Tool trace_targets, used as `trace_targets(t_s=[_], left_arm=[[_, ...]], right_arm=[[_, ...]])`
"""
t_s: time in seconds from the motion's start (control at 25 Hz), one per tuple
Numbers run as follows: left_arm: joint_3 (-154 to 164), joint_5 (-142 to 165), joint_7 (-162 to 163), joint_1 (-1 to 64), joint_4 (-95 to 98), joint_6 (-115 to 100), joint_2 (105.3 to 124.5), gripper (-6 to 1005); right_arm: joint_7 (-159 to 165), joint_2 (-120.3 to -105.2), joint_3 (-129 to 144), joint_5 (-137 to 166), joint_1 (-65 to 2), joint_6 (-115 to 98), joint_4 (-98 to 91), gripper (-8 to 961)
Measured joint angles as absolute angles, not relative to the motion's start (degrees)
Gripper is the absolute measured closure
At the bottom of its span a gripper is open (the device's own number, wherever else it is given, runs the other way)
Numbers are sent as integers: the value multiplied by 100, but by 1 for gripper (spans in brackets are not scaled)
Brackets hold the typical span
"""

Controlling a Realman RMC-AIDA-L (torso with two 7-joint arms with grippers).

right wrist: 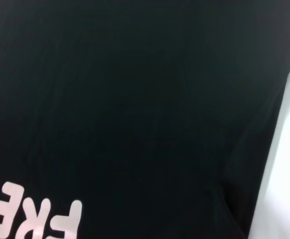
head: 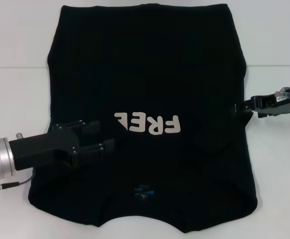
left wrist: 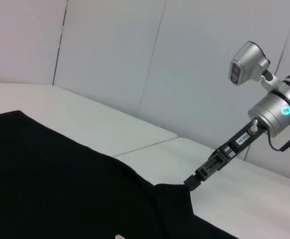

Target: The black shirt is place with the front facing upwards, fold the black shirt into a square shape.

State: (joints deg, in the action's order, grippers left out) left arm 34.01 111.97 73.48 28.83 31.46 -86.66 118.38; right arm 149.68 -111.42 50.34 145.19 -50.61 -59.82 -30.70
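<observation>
The black shirt [head: 150, 74] lies flat on the white table, print side up, with its collar and small blue neck label [head: 142, 192] nearest me. The off-white "FRE" print [head: 150, 124] reads upside down, and both sleeves look tucked inward. My left gripper [head: 106, 139] hovers over the shirt's left side beside the print, clear of its letters; its fingers stand open with a gap between them. My right gripper [head: 238, 106] is at the shirt's right edge, its thin fingers [left wrist: 191, 183] open at the hem there, which rises slightly to the tips.
The white table [head: 15, 89] extends left and right of the shirt, with a seam line across it. Pale wall panels [left wrist: 135, 59] stand behind. A grey camera housing [left wrist: 247, 62] sits on the right arm.
</observation>
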Motion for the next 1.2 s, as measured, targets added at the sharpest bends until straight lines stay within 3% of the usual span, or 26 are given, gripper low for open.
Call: trace_targets(t_s=[0.48, 0.68, 0.92, 1.2], left_arm=[[3402, 11197, 7325, 2920, 3095, -8549, 11839, 265], [3401, 11197, 7327, 2926, 3093, -8516, 11845, 265], [3401, 11197, 7330, 2927, 3093, -8515, 11840, 264], [3402, 11197, 7331, 2926, 3094, -8516, 11838, 264]], right_arm=[[14800, -11301, 5076, 14519, -5085, -5430, -2813, 31], [14800, -11338, 5307, 14519, -5087, -5388, -2849, 183], [14819, -11346, 5334, 14519, -5096, -5404, -2874, 438], [14827, -11329, 5295, 14479, -5098, -5418, -2875, 612]])
